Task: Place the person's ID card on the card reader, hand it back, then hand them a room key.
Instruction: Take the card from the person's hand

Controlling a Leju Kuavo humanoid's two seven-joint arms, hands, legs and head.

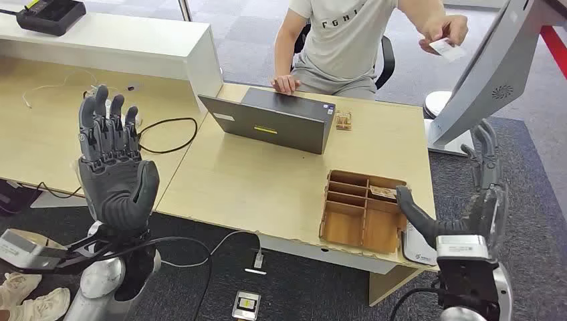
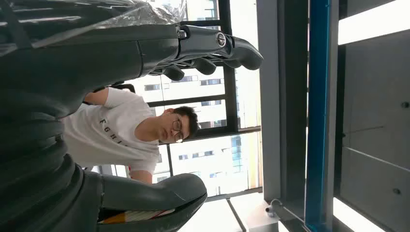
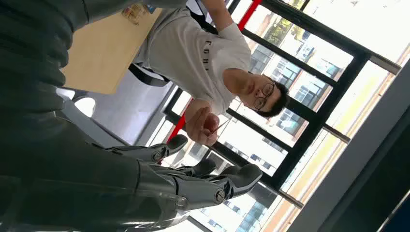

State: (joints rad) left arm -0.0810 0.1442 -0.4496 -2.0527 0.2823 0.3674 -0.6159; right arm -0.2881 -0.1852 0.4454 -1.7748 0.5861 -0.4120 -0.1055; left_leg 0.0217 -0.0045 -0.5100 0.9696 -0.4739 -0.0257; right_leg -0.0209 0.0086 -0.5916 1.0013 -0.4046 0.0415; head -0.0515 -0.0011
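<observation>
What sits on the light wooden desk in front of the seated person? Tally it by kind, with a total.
Laptops: 1, the grey laptop, open.
Wooden organizer trays: 1, the compartment tray near the right hand.
Small wooden items: 1, the wooden clip-like piece beside the laptop.
White devices: 1, the card reader at the desk's corner, partly hidden.
Total: 4

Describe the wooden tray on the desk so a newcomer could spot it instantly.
Start at the light wooden desk with the open grey laptop facing the seated person. The brown wooden tray with slotted compartments sits at the desk's near edge, on the robot's right, just left of the right hand. It is the desk's only partitioned box, far bigger than the small wooden piece beside the laptop.
</observation>
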